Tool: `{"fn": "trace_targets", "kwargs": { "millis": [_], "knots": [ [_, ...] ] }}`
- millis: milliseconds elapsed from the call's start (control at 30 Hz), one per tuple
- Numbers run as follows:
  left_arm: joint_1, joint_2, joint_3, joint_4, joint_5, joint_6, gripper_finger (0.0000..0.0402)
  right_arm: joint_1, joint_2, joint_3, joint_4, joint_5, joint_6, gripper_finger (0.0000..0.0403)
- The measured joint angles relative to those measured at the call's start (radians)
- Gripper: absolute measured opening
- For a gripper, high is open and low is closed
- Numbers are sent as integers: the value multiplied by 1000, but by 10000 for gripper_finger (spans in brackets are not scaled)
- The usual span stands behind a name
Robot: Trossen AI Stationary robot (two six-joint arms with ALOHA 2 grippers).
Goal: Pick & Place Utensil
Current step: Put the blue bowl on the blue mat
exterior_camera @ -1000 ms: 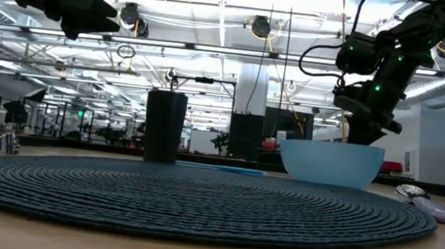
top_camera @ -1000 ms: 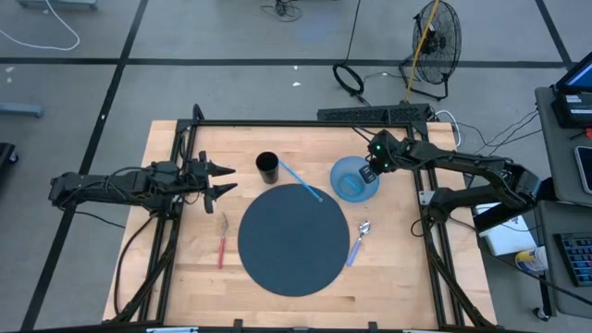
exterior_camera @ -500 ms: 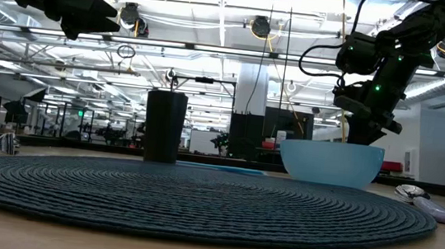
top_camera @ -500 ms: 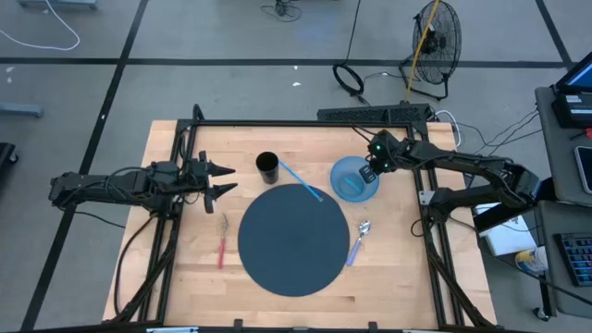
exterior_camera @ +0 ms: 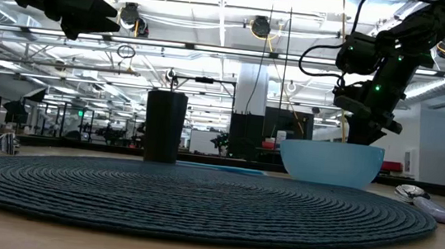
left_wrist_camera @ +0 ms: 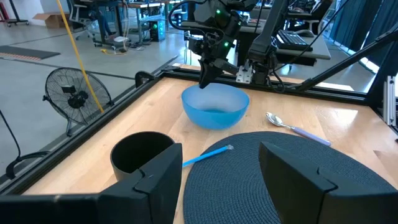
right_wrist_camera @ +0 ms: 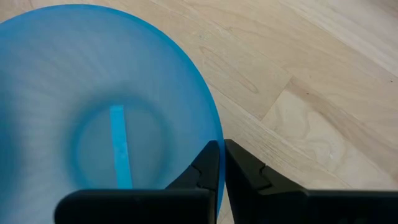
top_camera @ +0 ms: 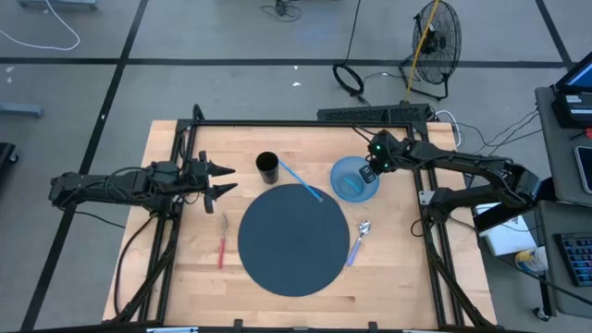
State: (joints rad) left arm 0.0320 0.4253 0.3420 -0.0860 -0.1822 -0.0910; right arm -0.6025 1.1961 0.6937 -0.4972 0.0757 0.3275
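One gripper (right_wrist_camera: 221, 163) pinching bowl (right_wrist_camera: 74, 81) rim.

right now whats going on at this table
The right gripper is down at the rim of the blue bowl, its jaws nearly shut on the bowl's wall. The left gripper hovers open above the table, near the black cup. The red-handled fork, the spoon and the blue utensil all lie untouched around the dark round mat.
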Motion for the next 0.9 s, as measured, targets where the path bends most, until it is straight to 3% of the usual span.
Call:
{"fn": "trace_targets", "kwargs": {
  "millis": [900],
  "knots": [
    [0, 0, 0, 8, 0, -18, 218, 0, -93, 0, -17, -29, 4, 6]
  ]
}}
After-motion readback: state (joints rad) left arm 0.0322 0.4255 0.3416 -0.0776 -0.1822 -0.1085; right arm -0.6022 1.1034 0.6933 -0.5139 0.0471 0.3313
